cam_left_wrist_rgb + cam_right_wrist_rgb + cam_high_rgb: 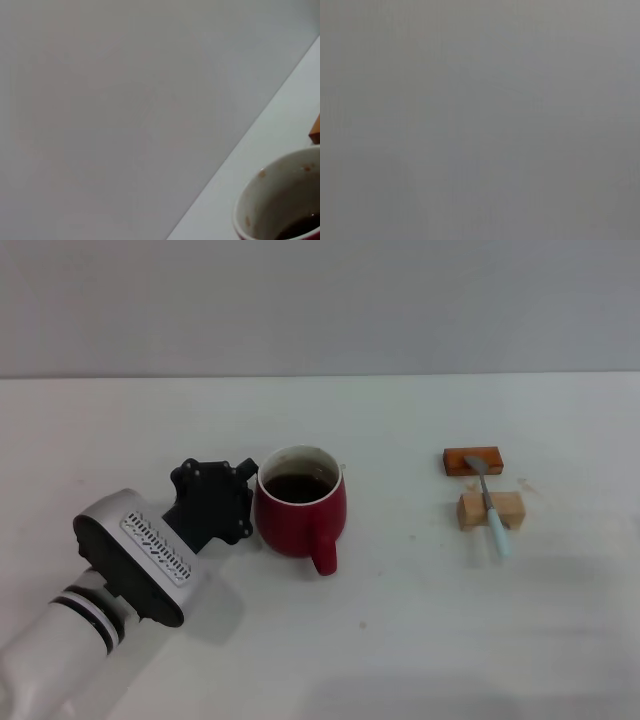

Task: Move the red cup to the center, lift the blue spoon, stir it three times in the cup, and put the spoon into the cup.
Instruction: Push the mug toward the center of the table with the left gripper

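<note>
The white tabletop [420, 640] fills the head view. The left claw [235, 502] is seen at centre-left, touching the red cup [300, 515] from its left side; whether its fingers are spread or pressed together cannot be told. The cup seems already near the centre, so the moving step is judged almost done. The right claw is not seen. Next, the blue spoon [494, 521], laid across a tan block [491, 510] at the right, must be lifted.
</note>
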`<state>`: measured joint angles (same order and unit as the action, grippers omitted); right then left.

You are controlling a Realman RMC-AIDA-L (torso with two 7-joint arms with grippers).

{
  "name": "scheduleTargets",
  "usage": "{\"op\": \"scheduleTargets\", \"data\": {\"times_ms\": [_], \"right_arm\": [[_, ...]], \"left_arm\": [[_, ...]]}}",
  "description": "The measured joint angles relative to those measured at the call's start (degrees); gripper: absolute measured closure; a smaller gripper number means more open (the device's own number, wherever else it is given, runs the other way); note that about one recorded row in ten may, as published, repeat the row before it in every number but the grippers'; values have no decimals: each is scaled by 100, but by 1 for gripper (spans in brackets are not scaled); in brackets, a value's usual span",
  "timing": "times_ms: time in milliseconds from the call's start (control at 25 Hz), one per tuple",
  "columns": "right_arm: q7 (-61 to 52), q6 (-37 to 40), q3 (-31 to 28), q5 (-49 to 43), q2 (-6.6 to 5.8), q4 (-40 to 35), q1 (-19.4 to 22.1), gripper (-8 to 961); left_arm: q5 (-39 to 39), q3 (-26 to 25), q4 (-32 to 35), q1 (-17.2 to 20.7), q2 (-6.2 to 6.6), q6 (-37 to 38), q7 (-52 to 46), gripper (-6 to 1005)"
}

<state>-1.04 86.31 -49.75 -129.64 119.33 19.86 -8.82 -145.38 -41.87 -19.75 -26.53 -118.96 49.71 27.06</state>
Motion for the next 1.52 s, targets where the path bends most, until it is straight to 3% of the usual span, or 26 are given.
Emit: {"op": "scheduleTargets", "data": {"times_ms": [160, 320, 360, 520, 600, 640, 960, 1280, 1520], "right_arm": [[-1, -4, 0, 0, 2, 1, 0, 286], [-2, -47, 0, 0, 2, 4, -6, 287], [-2, -60, 0, 0, 2, 9, -10, 287], [-2, -63, 14, 0, 3, 30, -4, 286], [-2, -66, 57, 0, 6, 36, -5, 286], [-2, -66, 57, 0, 6, 36, -5, 286], [-1, -71, 266, -29, 17, 205, 30, 286], [-3, -43, 640, -19, 25, 260, 54, 286], [-6, -52, 906, -17, 19, 376, 104, 286]], "left_arm": [[11, -162, 10, 57, 13, 28, 0, 1000], [13, -730, -14, 208, 14, 57, -131, 1000], [17, -1154, -20, 322, 20, 174, -619, 1000], [18, -1376, -5, 396, 37, 339, -1189, 1001], [21, -1979, 206, 645, 73, 1059, -2671, 999], [20, -2101, 239, 718, 71, 1249, -2764, 996], [18, -2415, 306, 1002, 53, 1592, -2727, 976], [12, -2481, 340, 1079, 56, 1678, -2496, 956], [24, -2871, 292, 1107, 16, 1739, -2297, 941]]}}
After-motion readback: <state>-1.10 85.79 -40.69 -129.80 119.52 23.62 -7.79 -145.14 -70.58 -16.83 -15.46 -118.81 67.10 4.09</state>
